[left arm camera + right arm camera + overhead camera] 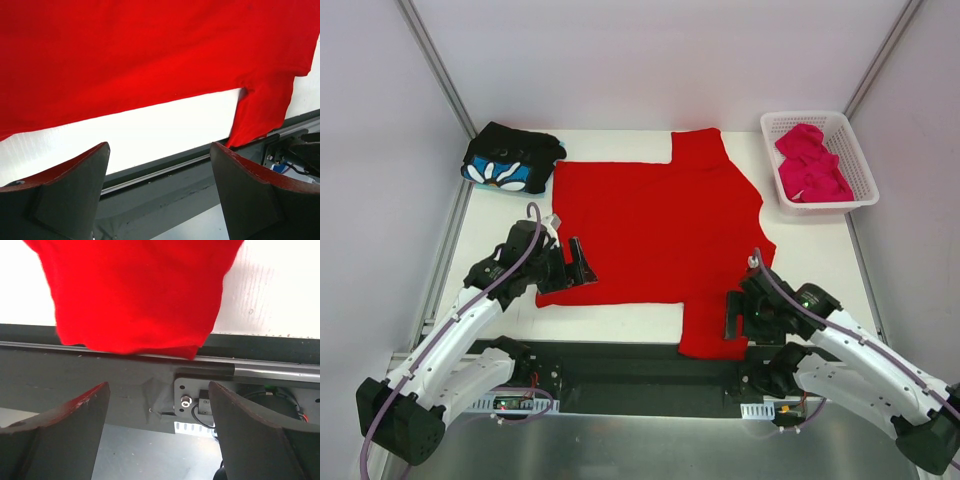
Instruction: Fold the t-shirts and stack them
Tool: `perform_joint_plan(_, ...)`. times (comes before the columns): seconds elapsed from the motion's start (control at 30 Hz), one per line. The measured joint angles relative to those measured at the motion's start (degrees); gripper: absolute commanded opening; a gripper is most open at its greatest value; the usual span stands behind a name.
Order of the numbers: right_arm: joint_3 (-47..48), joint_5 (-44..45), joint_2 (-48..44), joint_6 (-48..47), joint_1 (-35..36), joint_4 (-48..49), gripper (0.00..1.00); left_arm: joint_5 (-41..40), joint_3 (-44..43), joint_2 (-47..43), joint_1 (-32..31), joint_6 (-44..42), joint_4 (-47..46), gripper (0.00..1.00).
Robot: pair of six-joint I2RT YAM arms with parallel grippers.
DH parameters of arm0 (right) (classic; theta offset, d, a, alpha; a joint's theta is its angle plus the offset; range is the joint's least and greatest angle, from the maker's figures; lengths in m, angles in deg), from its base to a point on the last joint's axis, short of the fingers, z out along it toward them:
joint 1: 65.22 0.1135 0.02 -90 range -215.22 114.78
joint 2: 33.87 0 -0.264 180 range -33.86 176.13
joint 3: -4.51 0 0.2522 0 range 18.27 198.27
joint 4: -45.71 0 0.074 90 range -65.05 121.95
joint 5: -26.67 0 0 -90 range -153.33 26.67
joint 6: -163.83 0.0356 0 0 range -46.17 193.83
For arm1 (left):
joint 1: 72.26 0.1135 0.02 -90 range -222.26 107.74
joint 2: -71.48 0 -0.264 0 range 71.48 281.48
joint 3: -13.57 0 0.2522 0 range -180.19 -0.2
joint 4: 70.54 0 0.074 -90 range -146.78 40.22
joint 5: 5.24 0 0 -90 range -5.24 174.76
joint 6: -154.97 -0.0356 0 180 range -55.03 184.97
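Red shirt (660, 225): spread flat mid-table (620, 318), hem to the left, neck to the right, long axis running across both arms; near sleeve (712, 332) hangs over the front edge. Left gripper (578, 265): wide apart, empty, at the near hem corner. Right gripper (735, 315): wide apart, empty, just beside the near sleeve, the nearer arm to it. Black shirt (510, 160): bundled, far left. Pink shirt (810, 165): in basket (865, 200).

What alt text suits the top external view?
A bright red cloth t-shirt lies spread flat, left gripper and right gripper open at its near edge. Far left, a folded black flower-print t-shirt; far right, a magenta-pink t-shirt in a white plastic lattice basket.
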Motion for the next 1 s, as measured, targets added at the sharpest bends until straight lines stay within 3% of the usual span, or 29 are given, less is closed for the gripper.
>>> perform_joint_plan(0.57,-9.79,2.86,1.57,2.86,0.17,8.35,0.79,-0.24,0.33,-0.98,0.0,-0.33,0.02,0.82)
perform_joint_plan(1.0,-11.58,6.14,3.04,3.43,0.17,11.26,0.62,-0.22,0.35,-3.5,0.0,-0.28,0.09,0.83)
